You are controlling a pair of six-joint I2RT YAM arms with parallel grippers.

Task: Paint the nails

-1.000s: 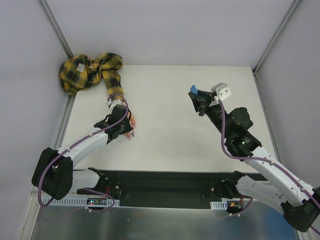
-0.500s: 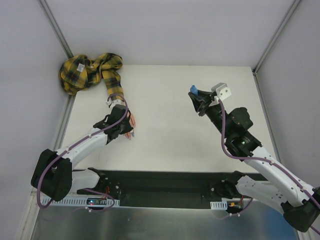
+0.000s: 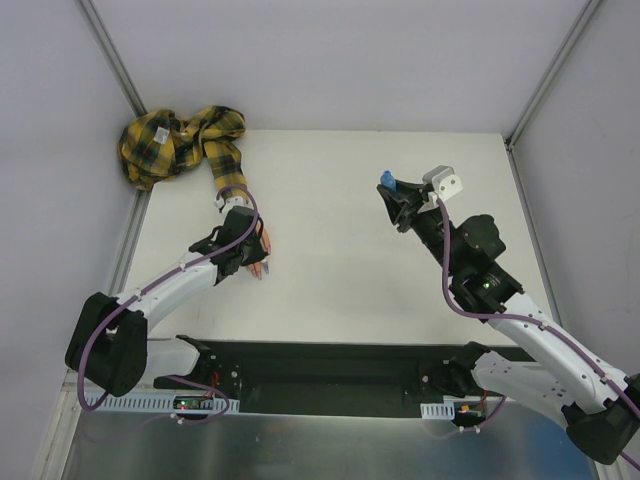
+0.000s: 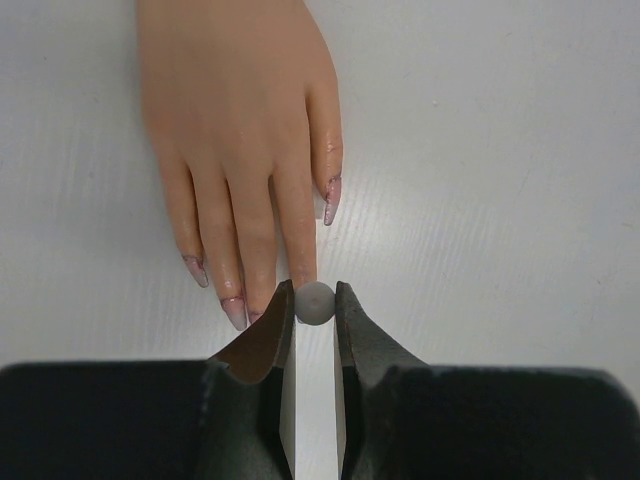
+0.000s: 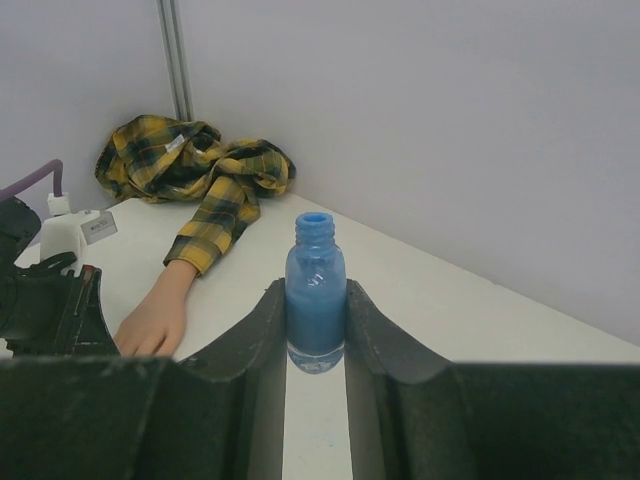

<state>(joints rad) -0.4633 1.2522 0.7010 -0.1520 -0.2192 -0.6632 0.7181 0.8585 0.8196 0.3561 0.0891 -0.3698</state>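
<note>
Far left, in the back corner of the white table (image 3: 340, 250): a yellow-and-black plaid sleeve (image 3: 180, 142), bunched in a heap against the wall, with one end trailing forward along the tabletop. Out of that cuff, a flesh-coloured dummy hand (image 4: 240, 110), lying flat and palm down, fingers pointing toward the near edge. From above, mostly covered by the left claw (image 3: 250, 255), poised right over the fingers.

At the fingertips, the nails (image 4: 332, 200): long, glossy, pinkish-purple. Three plainly seen in the left wrist view, the one on the outermost digit smeared along its side; the rest partly hidden behind the claw. Left claw pressed almost together, pinching a small grey ball (image 4: 315, 303) between its tips. Ball right at the end of one middle finger, over that nail; touching it or just above, cannot tell.

Further right, well apart from the dummy hand, over the back right part of the table: the right claw (image 3: 392, 195), pinching a small blue bottle (image 5: 316, 290). Held upright by its lower body, one finger on each side, the open threaded neck standing above the fingertips. Its base is held well clear of the table. Beyond the bottle in the right wrist view, off to the left: sleeve, dummy hand and part of the left claw.
</note>
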